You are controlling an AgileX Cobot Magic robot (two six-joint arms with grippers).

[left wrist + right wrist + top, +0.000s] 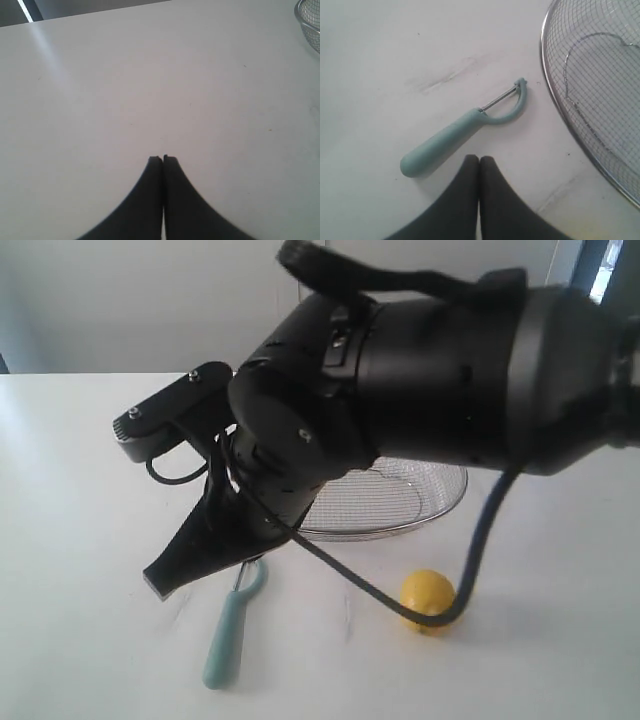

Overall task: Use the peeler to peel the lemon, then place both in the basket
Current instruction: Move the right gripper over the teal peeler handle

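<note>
Right wrist view: gripper (479,158) closed beside peeler (465,129).

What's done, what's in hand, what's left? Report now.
Done: nothing; the lemon lies whole on the table, the basket shows nothing inside. In hand: nothing; right claw shut beside the peeler, left claw shut over bare table. Left: grasping, peeling, basketing both.

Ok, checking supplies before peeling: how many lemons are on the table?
1. The lemon lies on the table, nearer the camera than the basket and right of the peeler; the arm may hide more.
</note>
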